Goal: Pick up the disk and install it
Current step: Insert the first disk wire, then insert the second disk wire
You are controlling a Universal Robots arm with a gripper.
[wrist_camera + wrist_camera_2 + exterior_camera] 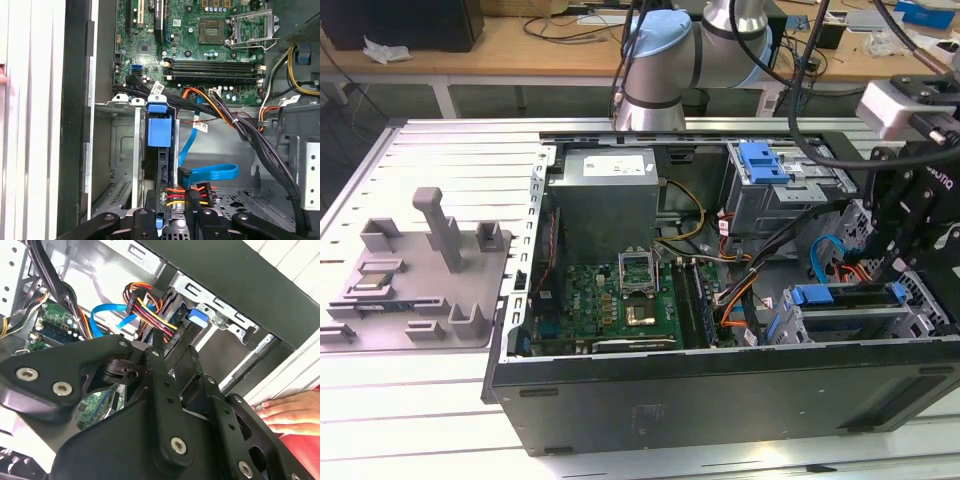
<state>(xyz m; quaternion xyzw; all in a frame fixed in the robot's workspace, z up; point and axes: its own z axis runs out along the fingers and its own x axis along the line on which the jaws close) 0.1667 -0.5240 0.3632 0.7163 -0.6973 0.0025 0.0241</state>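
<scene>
Disk (pixel 160 165) stands on edge in the drive cage (pixel 125 165) at the front corner of the open computer case (pixel 720 390), on the exterior view's right. In the first wrist view it shows as a narrow dark slab with a blue plastic carrier tab at its exposed end; its silver face and label cannot be seen. The end effector (pixel 905 250) is directly over the disk, its black linkage reaching down to the carrier's near end in both wrist views. Its fingers are part open; whether they grip the carrier cannot be told. A blue flat cable (pixel 210 174) and a multicoloured power lead (pixel 192 192) lie just beside the disk. The motherboard (pixel 620 300) lies further in. A person's hand (pixel 290 415) rests on the desk (pixel 430 160) outside the case wall.
</scene>
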